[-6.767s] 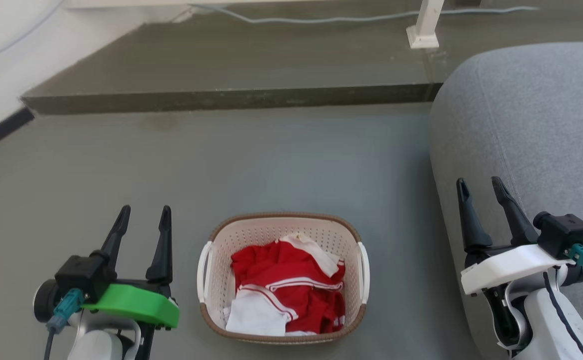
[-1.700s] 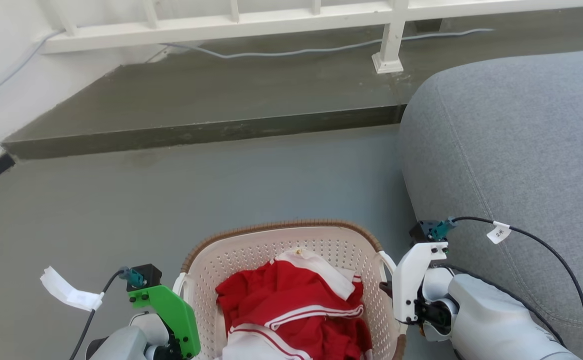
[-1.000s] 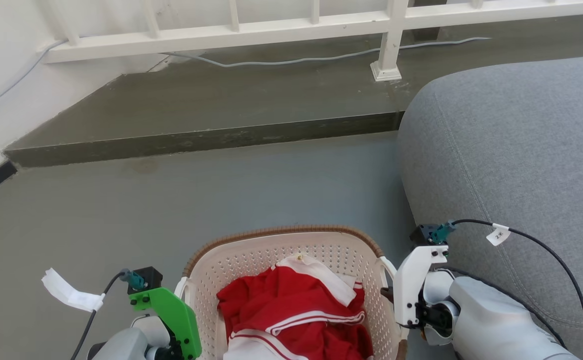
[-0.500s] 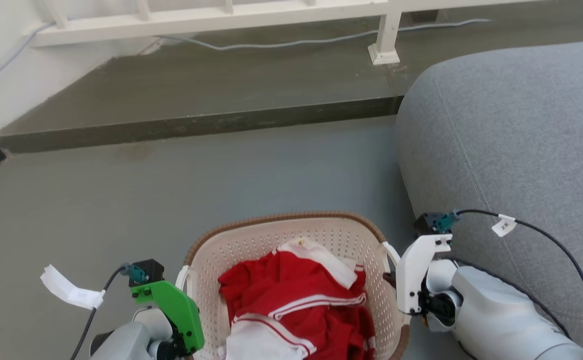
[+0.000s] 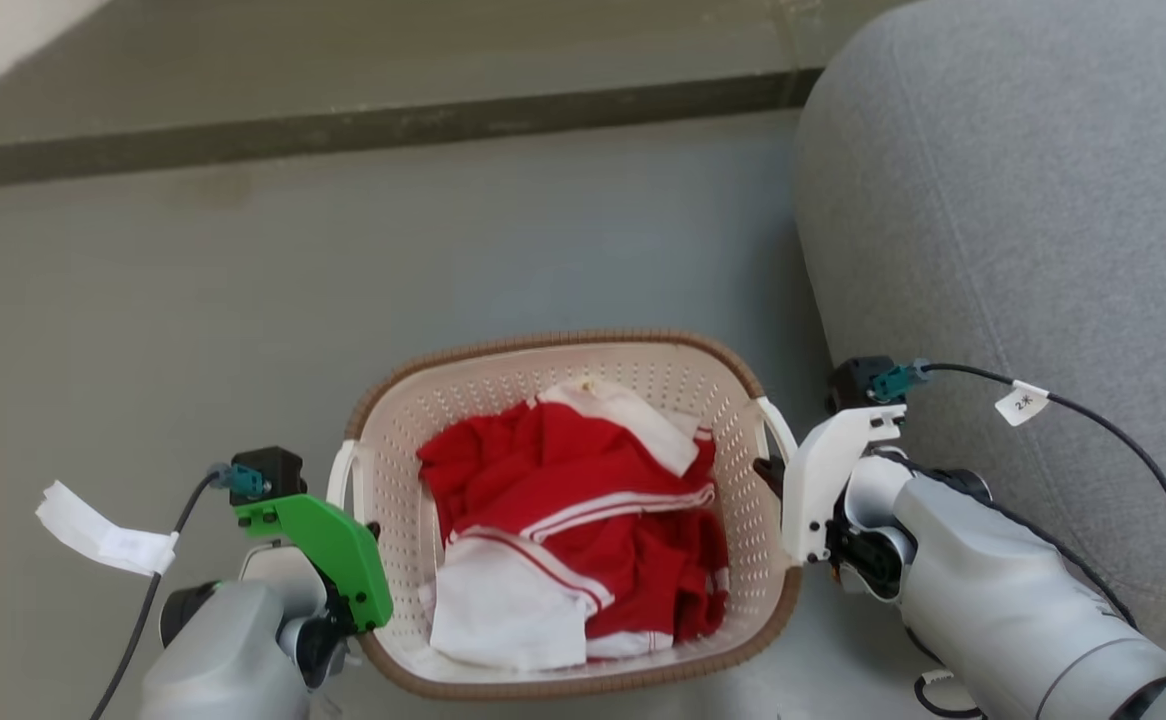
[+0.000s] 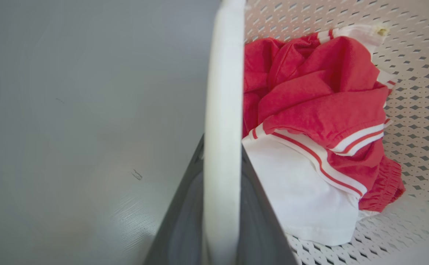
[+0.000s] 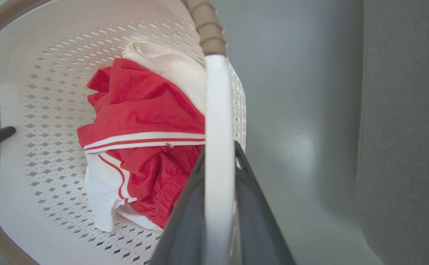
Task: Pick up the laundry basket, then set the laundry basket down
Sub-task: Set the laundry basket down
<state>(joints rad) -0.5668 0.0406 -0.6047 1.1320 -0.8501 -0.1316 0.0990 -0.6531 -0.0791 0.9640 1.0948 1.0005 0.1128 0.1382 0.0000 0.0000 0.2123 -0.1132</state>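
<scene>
Clamping laundry basket (image 5: 563, 341) handles (image 6: 222, 92), fingers (image 6: 185, 230) half-hidden.

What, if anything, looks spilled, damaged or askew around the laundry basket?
Nothing stands out: the clothes lie inside the laundry basket, none on the floor; left gripper and right gripper each clamp it.

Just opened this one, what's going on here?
A two-armed robot holds a laundry basket by both side handles: the left gripper is shut on the left handle, the right gripper on the right handle. Red and white clothes lie inside. It is over grey floor beside a grey sofa; whether it is lifted cannot be told.
</scene>
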